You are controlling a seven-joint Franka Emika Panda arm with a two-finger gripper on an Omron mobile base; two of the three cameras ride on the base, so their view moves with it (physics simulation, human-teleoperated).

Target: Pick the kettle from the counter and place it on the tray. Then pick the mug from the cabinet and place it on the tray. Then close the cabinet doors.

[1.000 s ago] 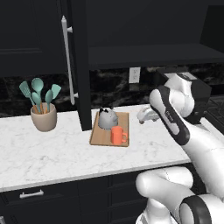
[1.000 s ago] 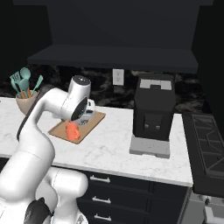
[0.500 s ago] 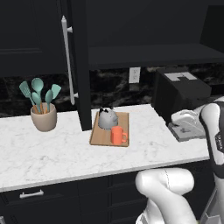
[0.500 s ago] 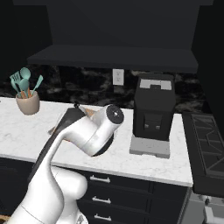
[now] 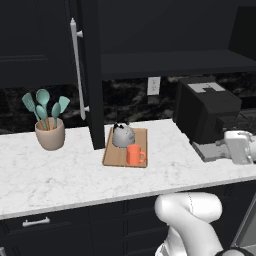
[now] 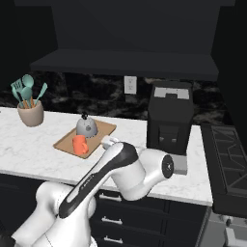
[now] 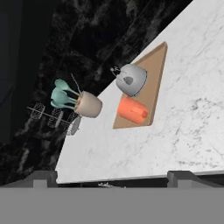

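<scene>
kettle (image 5: 122,135) and mug (image 5: 134,155) both on tray (image 5: 115,158), on bench (image 5: 60,172) | cabinet door (image 5: 92,75) stands open, closing left | claw (image 7: 112,175) spread wide, empty, well clear of tray

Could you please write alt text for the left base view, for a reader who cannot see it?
A grey kettle and an orange mug stand on a wooden tray on a white marble counter. A black cabinet door stands open beside the tray; left of it stands a beige utensil pot.
</scene>
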